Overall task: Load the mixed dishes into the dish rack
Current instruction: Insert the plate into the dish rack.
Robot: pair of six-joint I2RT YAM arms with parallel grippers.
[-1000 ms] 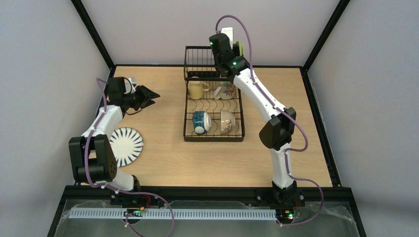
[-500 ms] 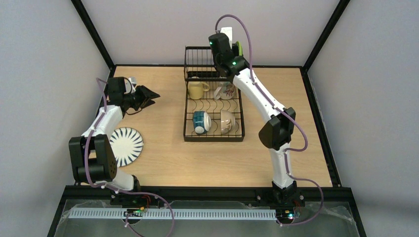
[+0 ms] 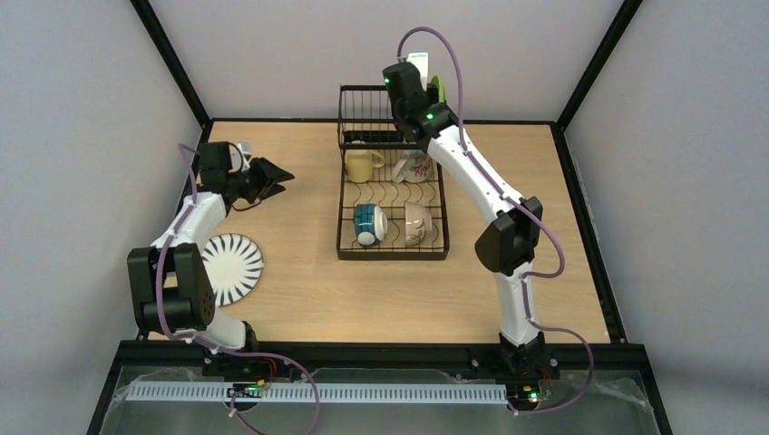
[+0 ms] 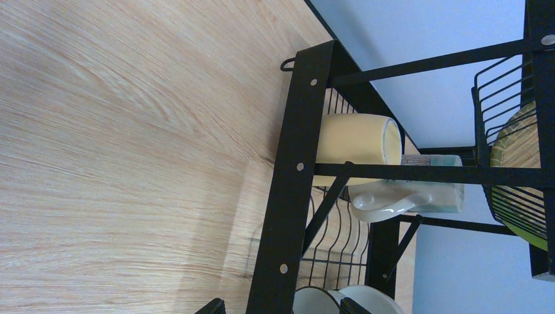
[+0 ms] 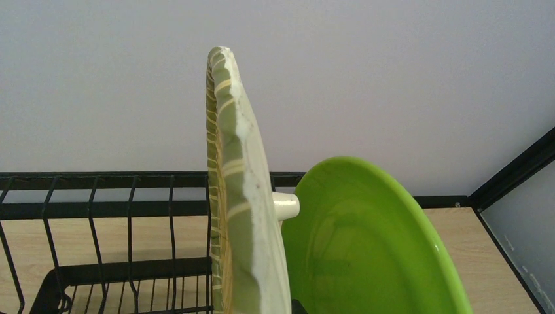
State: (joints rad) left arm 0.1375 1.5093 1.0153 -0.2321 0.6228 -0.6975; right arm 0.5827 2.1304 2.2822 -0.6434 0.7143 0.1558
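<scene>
Pale walls box in a wooden table (image 3: 299,299). From above, the left gripper (image 3: 277,178) hangs over bare wood with its jaws spread wide, the dish rack (image 3: 392,254) off beyond its fingertips and the black-striped white plate (image 3: 230,265) back beside its arm. The right gripper (image 3: 415,74) is up at the rack's tall basket end. From the left wrist, the pale yellow mug (image 4: 357,139) lies on its side in the rack ahead of that gripper. From the right wrist, the tan woven-look plate (image 5: 239,216) stands on edge, pinched in the right gripper, with the lime green plate (image 5: 366,242) just to its right.
</scene>
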